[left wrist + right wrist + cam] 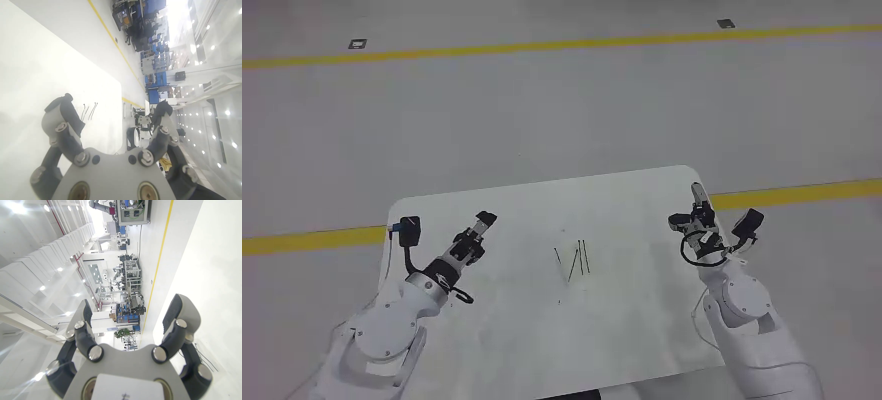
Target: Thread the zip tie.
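Several thin black plastic zip ties [575, 262] lie loose near the middle of the white rectangular surface [642, 305], between the two arms and touching neither. They are nearly parallel, with their long axes running roughly from the robot's side toward the far edge. The left gripper [485, 219] hangs to their left, fingers spread and empty. The right gripper [692, 207], also spread and empty, sits near the surface's far right corner. The left looks somewhat nearer, so the first move is probably an inward reach across the ties' length.
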You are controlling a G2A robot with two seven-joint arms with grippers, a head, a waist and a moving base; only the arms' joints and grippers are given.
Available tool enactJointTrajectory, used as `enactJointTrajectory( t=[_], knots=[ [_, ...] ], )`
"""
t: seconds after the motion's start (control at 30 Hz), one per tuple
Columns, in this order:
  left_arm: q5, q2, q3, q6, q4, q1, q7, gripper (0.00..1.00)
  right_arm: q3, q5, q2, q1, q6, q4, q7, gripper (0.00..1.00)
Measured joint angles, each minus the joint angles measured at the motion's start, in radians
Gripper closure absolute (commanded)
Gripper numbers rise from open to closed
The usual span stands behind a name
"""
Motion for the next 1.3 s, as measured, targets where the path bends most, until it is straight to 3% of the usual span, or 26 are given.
enactJointTrajectory(
  t=[0.13, 0.17, 0.23, 0.37, 0.57, 0.63, 0.93, 1.03, 1.17, 1.3],
  knots=[
    [0.001, 0.000, 0.002, -0.001, -0.002, -0.002, -0.001, 0.00, 0.000, 0.000, 0.000, 0.000, 0.000, 0.000, 0.000, 0.00],
    [0.017, -0.001, 0.017, -0.008, -0.011, -0.016, -0.013, 0.00, 0.000, 0.000, 0.000, 0.000, 0.000, 0.000, 0.000, 0.00],
    [0.061, -0.003, 0.067, 0.001, -0.012, -0.059, -0.036, 0.00, 0.000, 0.000, 0.000, 0.000, 0.000, 0.000, 0.000, 0.00],
    [0.156, -0.012, 0.187, 0.063, 0.016, -0.155, -0.089, 0.00, 0.000, 0.000, 0.000, 0.000, 0.000, 0.000, 0.000, 0.00],
    [0.228, -0.034, 0.334, 0.061, 0.127, -0.244, -0.161, 0.00, 0.000, 0.000, 0.000, 0.000, 0.000, 0.000, 0.000, 0.00],
    [0.264, -0.037, 0.348, 0.061, 0.141, -0.254, -0.163, 0.00, 0.000, 0.000, 0.000, 0.000, 0.000, 0.000, 0.000, 0.00],
    [0.253, -0.037, 0.348, 0.061, 0.141, -0.253, -0.161, 0.00, 0.000, 0.000, 0.000, 0.000, 0.000, 0.000, 0.000, 0.00],
    [0.243, -0.047, 0.391, 0.060, 0.193, -0.280, -0.161, 0.00, 0.000, 0.000, 0.000, 0.000, 0.000, 0.000, 0.000, 0.00],
    [0.213, -0.081, 0.472, 0.061, 0.319, -0.368, -0.140, 0.00, 0.000, 0.000, 0.000, 0.000, 0.000, 0.000, 0.000, 0.00],
    [0.194, -0.119, 0.551, 0.061, 0.418, -0.445, -0.110, 0.00, 0.000, 0.000, 0.000, 0.000, 0.000, 0.000, 0.000, 0.00]
  ],
)
